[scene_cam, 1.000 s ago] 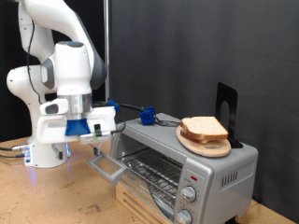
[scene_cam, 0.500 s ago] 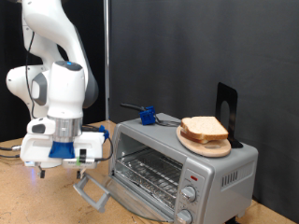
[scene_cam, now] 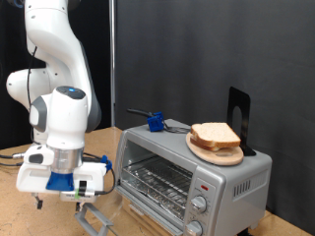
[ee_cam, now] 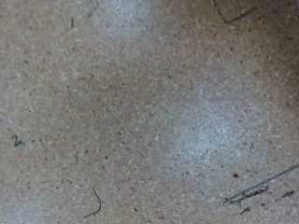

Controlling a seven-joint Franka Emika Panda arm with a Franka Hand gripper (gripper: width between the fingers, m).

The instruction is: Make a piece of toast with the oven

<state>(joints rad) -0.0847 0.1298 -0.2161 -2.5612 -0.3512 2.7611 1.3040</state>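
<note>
Bread waits on top of the open oven while the hand hangs low at the exterior view's left.

The pale white slice of bread with tan-brown crust [scene_cam: 216, 137] lies on the stack on a round wooden board [scene_cam: 217, 153], which sits on the roof of the small silver-grey toaster oven [scene_cam: 212, 182] towards the exterior view's right. The oven's glass-fronted door [scene_cam: 95, 215] is swung down open, showing the wire rack [scene_cam: 157, 183] inside; two round knobs [scene_cam: 199, 216] sit at its front corner. A blue-handled utensil [scene_cam: 154, 122] rests on the oven's roof to the left of the board, and a black stand [scene_cam: 237, 117] rises beside it. The white robot arm's hand [scene_cam: 61, 189] hovers just above the speckled wooden desk [scene_cam: 25, 214], near the door's handle; it is open. The wrist view shows only the desk's surface [ee_cam: 140, 112].
</note>
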